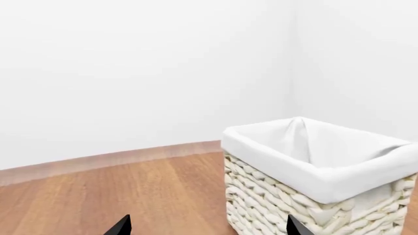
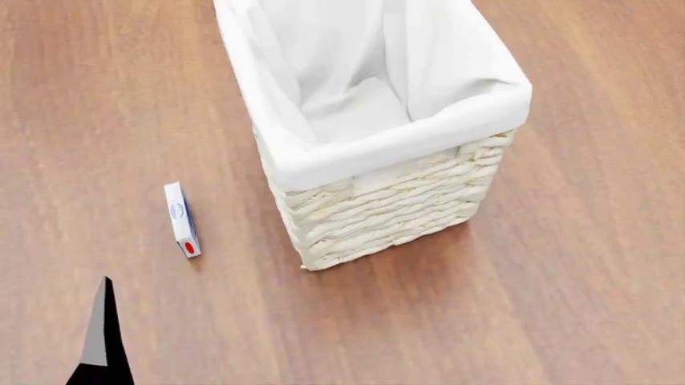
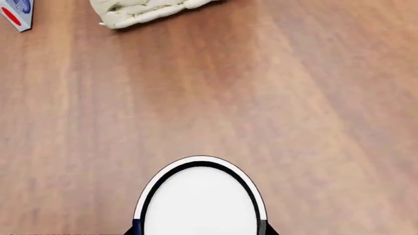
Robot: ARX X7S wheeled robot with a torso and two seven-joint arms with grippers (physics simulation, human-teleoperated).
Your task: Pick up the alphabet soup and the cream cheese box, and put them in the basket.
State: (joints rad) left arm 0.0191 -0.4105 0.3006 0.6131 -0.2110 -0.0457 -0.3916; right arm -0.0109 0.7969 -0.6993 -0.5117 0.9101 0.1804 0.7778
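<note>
In the right wrist view the alphabet soup [image 3: 200,200] shows its silver-white top and dark rim, with a strip of blue label at one side. It is held well above the floor, and my right gripper [image 3: 200,231] is shut on its sides. The cream cheese box [image 2: 182,219], white with a blue oval and a red patch, lies on the wood floor left of the basket [image 2: 386,212]. My left gripper [image 1: 209,227] is open with nothing between its fingers, low beside the basket [image 1: 274,200]. Only one of its fingers [image 2: 102,341] shows in the head view, nearer to me than the box.
The wood floor runs to white walls and a corner behind the basket. The right wrist view catches the basket's lower corner [image 3: 144,12] and one end of the cream cheese box [image 3: 16,12].
</note>
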